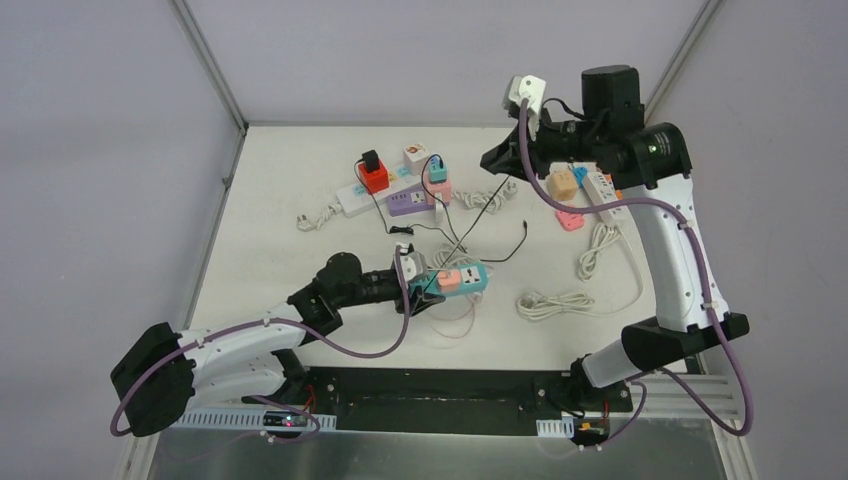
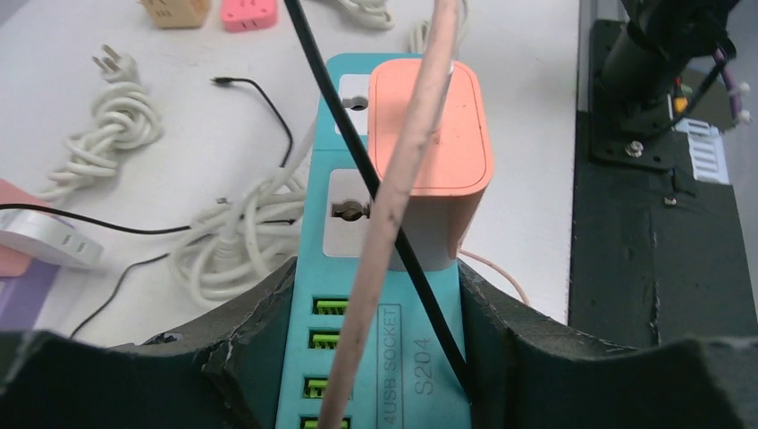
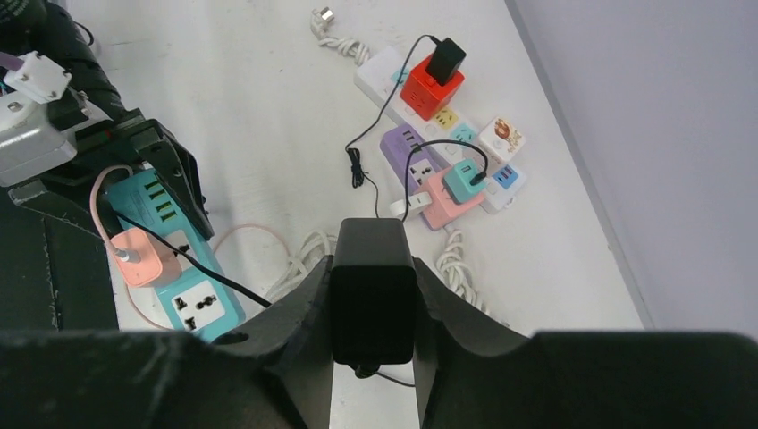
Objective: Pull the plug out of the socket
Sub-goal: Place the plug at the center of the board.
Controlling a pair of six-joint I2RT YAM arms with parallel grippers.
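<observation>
There are 2 grippers, 1 blue-green socket strip and 1 black plug. The right gripper is up in the air over the far part of the white table. Its 2 fingers squeeze the black plug on both sides. The plug is out of the strip and well apart from it. Its long side runs the same way as the fingers. Its black cord comes out of the end nearest the wrist camera, and I cannot see its pins. The cord hangs down and crosses right over the strip. The left gripper holds the strip by 1 end, with a finger on each long side. The strip is at the near middle of the table, its long side going left to right, pointing away from the left arm. On it are 1 pink plug with 1 pink cord, and 4 green USB slots. At the far side lie a white strip with a red cube on it, and a purple strip. 2 coiled white cords lie toward the right arm.
</observation>
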